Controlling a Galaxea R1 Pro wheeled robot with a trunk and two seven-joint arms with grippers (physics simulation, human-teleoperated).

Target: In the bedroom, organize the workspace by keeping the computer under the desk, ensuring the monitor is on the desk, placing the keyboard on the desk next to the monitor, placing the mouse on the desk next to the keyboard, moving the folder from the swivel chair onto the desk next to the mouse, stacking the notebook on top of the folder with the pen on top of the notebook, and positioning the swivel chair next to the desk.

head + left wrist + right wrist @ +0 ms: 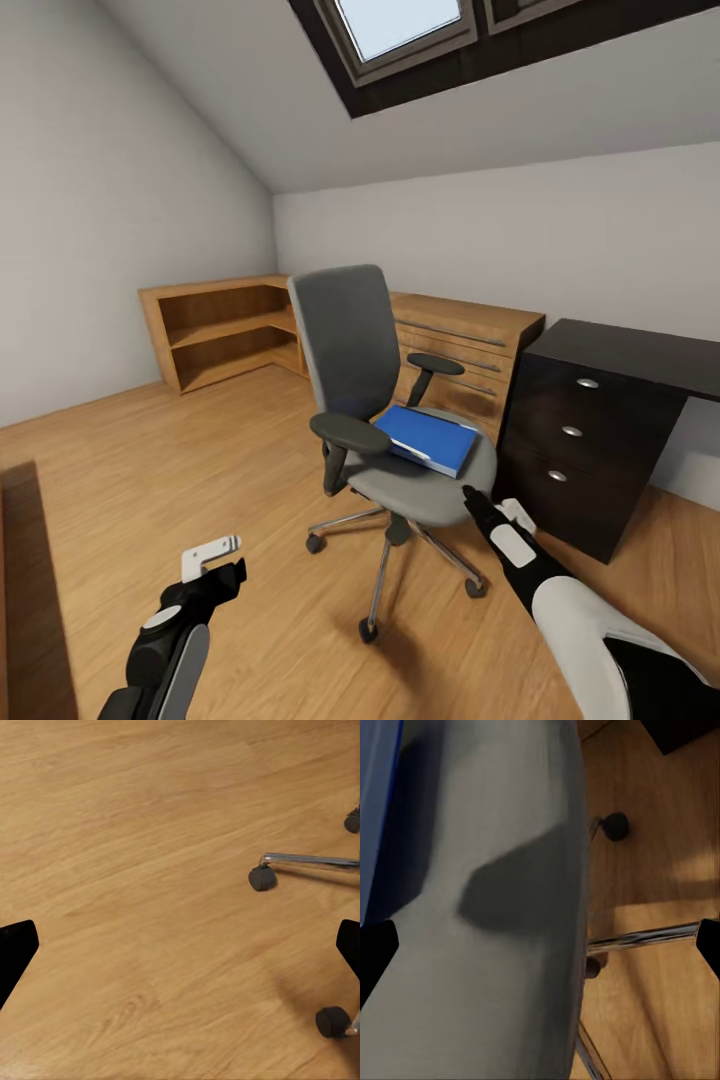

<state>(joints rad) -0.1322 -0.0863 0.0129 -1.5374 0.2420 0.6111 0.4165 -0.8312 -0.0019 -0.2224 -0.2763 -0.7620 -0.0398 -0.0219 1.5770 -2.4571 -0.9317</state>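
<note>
The grey swivel chair [385,400] stands mid-room on the wood floor, turned toward me. The blue folder [428,438] lies flat on its seat. The glossy black desk [600,440], with three silver-knobbed drawers, stands to the chair's right. My right gripper [490,502] hovers open at the seat's front right edge, a little short of the folder. In the right wrist view the grey seat [495,907] spans between the spread fingers of the gripper [542,945], and the folder [379,795] shows as a blue strip. My left gripper [232,562] hangs open over bare floor, left of the chair's base.
A low wooden shelf unit [220,330] and a wooden chest of drawers [470,350] line the back wall behind the chair. Chrome chair legs and black casters [261,877] lie close to the left gripper [184,945]. A dark edge [30,590] runs along the near left.
</note>
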